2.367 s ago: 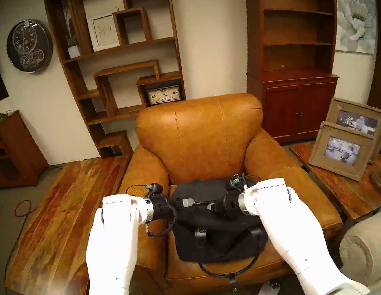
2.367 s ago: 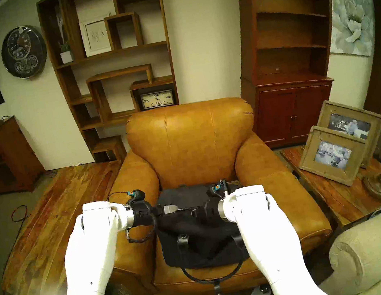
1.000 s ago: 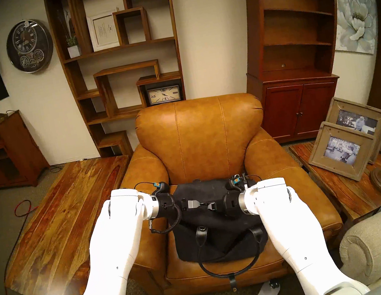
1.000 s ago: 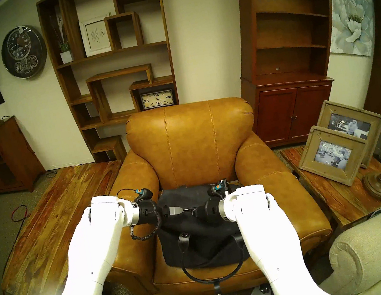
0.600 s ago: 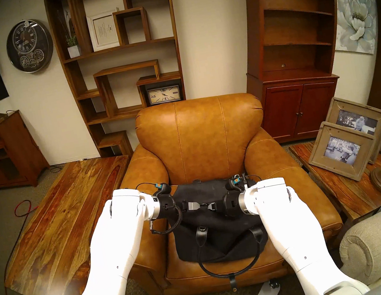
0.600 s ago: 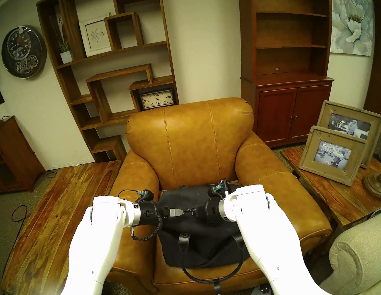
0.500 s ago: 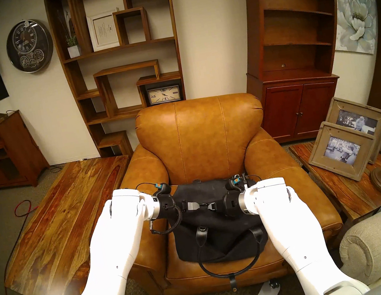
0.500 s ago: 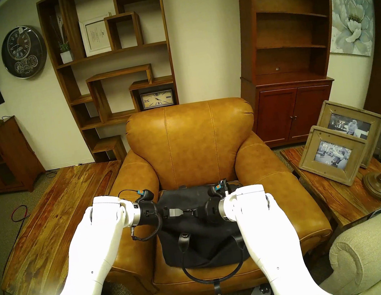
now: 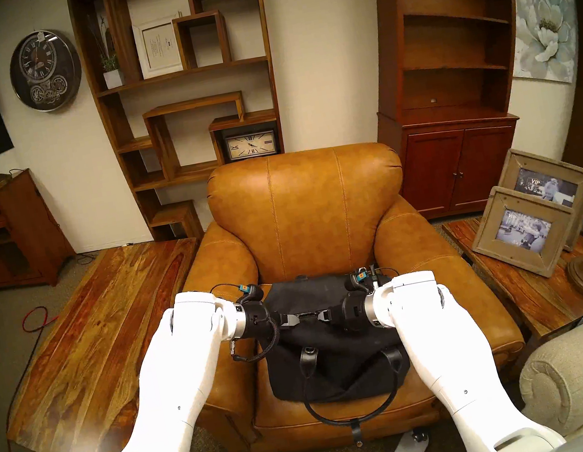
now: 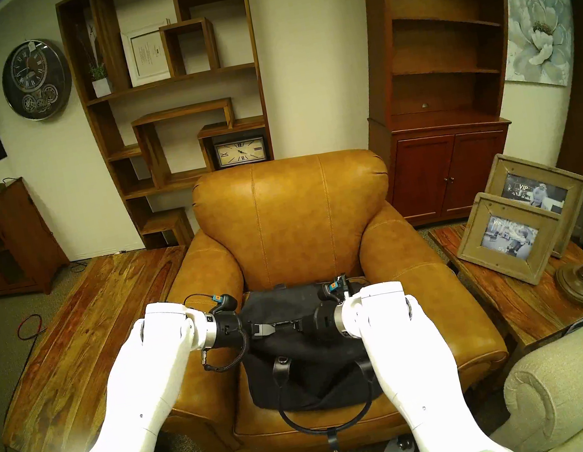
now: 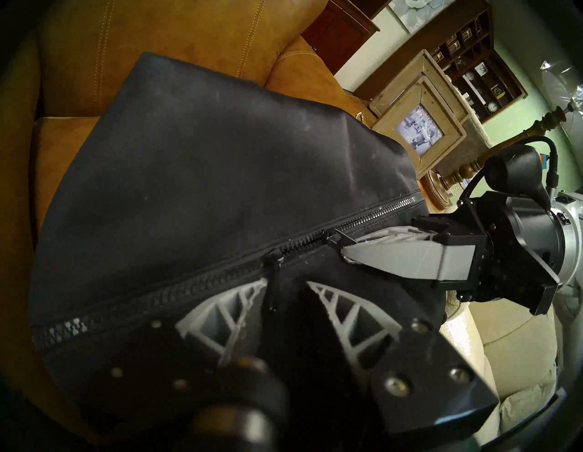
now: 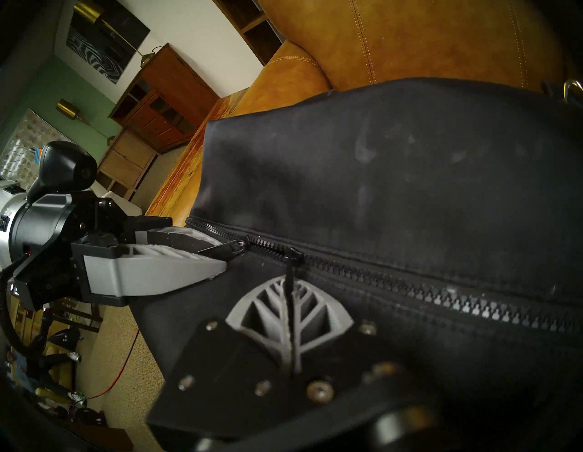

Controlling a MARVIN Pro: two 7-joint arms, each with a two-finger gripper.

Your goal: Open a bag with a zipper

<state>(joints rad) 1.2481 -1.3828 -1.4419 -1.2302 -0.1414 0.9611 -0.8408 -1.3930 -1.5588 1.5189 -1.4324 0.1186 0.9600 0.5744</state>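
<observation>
Bag (image 9: 339, 360): black duffel on armchair (image 9: 309, 212) seat. Zipper (image 11: 220, 262): closed along top, two pulls mid-length. Right gripper (image 12: 291, 312): clamped on right pull. Left gripper (image 11: 284, 292): part-closed around left pull, grip unconfirmed. Remaining: draw pulls apart.

The black canvas duffel bag (image 9: 338, 359) sat slumped on the tan leather armchair (image 9: 309, 212) seat, its black top zipper (image 11: 202, 265) closed, two pulls together mid-length.

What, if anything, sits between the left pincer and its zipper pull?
Nothing visible. The pull already hangs between the left pincer's fingers, jaws not yet shut on it.
</observation>
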